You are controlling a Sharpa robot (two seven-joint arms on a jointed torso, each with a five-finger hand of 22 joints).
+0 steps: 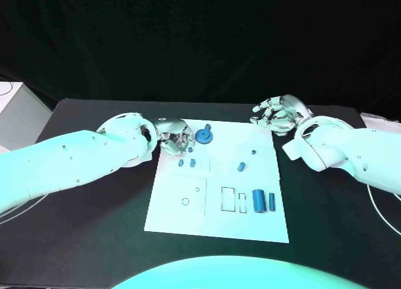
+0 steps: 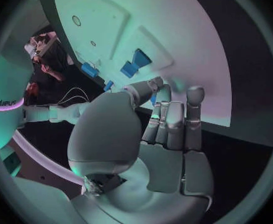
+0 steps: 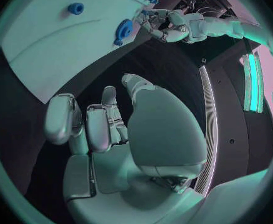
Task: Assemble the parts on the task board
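Note:
The white task board [image 1: 179, 217] lies in the middle of the black table. My left hand [image 1: 173, 137] is over the board's far left corner. A blue gear [image 1: 205, 135] lies flat on the board [image 3: 43, 40] beside that hand [image 3: 171, 25]. Two small blue pieces [image 1: 186, 162] sit in a recess just nearer than that hand. My right hand [image 1: 277, 113] hovers off the board's far right corner with its fingers [image 3: 89, 124] loosely bent, and there is nothing in it.
On the board lie a small blue peg [image 1: 253, 152], a short blue piece [image 1: 241, 166] and two blue cylinders [image 1: 265, 201] beside rectangular slots [image 1: 227, 199]. A ring mark [image 1: 186, 201] is at the near left. A white box [image 1: 14, 114] stands at the table's left edge.

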